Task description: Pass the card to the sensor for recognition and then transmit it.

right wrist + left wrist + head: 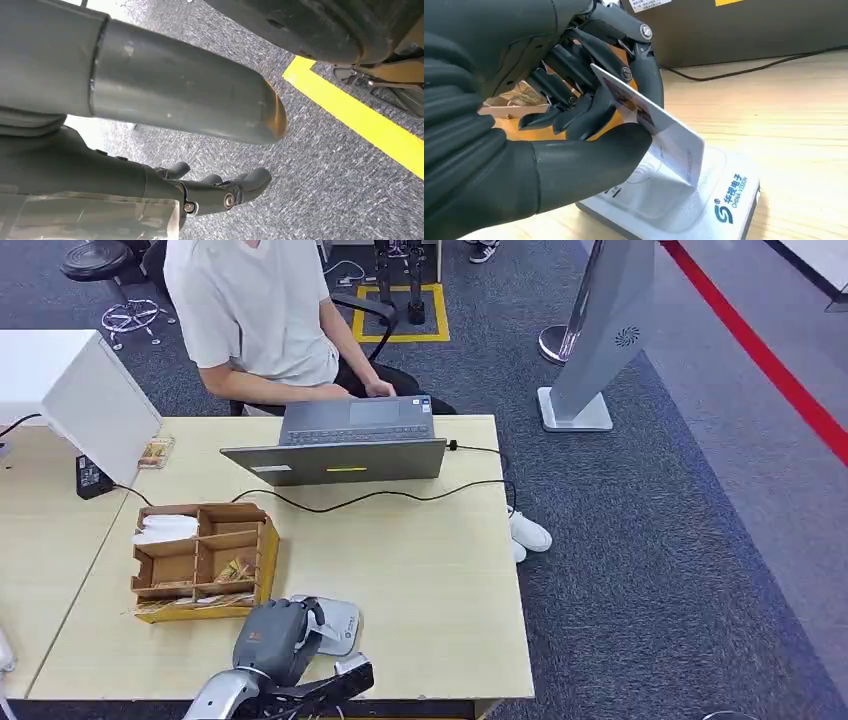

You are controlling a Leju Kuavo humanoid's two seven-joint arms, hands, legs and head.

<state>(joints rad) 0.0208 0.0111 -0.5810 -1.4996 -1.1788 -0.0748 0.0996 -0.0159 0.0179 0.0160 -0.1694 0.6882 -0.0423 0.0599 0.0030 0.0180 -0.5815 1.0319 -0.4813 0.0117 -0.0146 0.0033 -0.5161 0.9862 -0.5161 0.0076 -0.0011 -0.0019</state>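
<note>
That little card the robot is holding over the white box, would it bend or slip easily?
The card looks flat and unbent in the left hand, so probably stiff plastic. Its glossy face suggests it might slip. It is tilted, one corner at the white sensor, and seems light.

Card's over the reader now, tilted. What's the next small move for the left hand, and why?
Probably tip the card flatter onto the sensor. The left hand pinches it between thumb and fingers at a steep slant, with just its lower corner at the white pad. Laying its face flat on the pad would likely help it read. Passing it to the person at the laptop can wait.
</note>
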